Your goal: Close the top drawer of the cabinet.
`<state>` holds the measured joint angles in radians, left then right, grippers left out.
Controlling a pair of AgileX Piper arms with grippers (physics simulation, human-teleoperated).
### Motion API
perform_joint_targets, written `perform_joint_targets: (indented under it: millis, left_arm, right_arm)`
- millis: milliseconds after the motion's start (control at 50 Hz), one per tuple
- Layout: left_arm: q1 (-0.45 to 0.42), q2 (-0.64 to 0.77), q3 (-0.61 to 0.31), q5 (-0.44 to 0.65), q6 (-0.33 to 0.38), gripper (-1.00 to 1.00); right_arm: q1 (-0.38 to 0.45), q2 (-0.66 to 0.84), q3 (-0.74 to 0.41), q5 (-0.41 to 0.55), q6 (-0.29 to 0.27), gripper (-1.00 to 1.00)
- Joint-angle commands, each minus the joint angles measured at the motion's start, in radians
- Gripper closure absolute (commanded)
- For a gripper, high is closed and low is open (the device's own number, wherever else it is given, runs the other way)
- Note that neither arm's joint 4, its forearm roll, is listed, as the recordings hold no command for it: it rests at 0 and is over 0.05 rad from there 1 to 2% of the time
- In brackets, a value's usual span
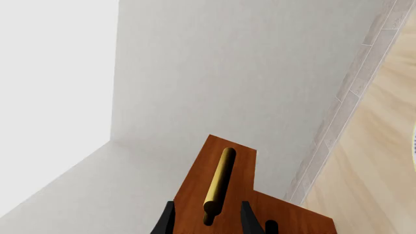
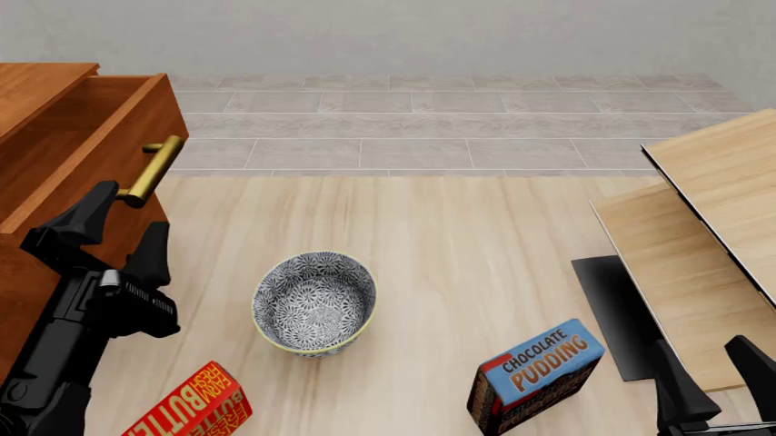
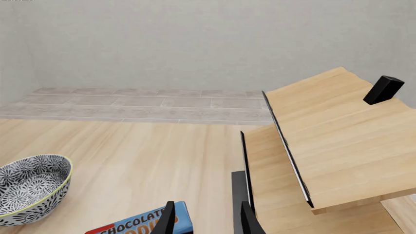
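The cabinet [image 2: 31, 91] stands at the far left of the front view. Its top drawer [image 2: 165, 113] is pulled out, its inside showing, with the brass bar handle [image 2: 152, 169] on its front. My left gripper [image 2: 123, 224] is open, close in front of the drawer front, just below the handle. In the left wrist view the drawer front [image 1: 237, 168] and the handle [image 1: 219, 178] lie straight ahead, with the handle's near end between my fingertips [image 1: 250, 220]. My right gripper [image 2: 713, 374] is open and empty at the near right.
A patterned bowl [image 2: 313, 302] sits mid-table, and also shows in the right wrist view [image 3: 29, 187]. A chocolate pudding box [image 2: 533, 374] and a red butter box [image 2: 188, 405] lie near the front edge. A pale wooden stepped stand [image 2: 715, 209] fills the right.
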<state>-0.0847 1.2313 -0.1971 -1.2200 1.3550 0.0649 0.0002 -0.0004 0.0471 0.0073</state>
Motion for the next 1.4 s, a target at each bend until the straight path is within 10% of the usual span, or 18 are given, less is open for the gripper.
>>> perform_joint_targets:
  millis: [20, 1400]
  left_arm:
    - [0.02, 0.024, 0.008, 0.0, 0.011, -1.0]
    - [0.203, 0.071, -0.063, 0.0, 0.039, -1.0]
  right_arm:
    - [0.002, 0.0, 0.0, -0.002, 0.003, -1.0]
    - [0.027, 0.0, 0.0, 0.01, 0.0, -1.0]
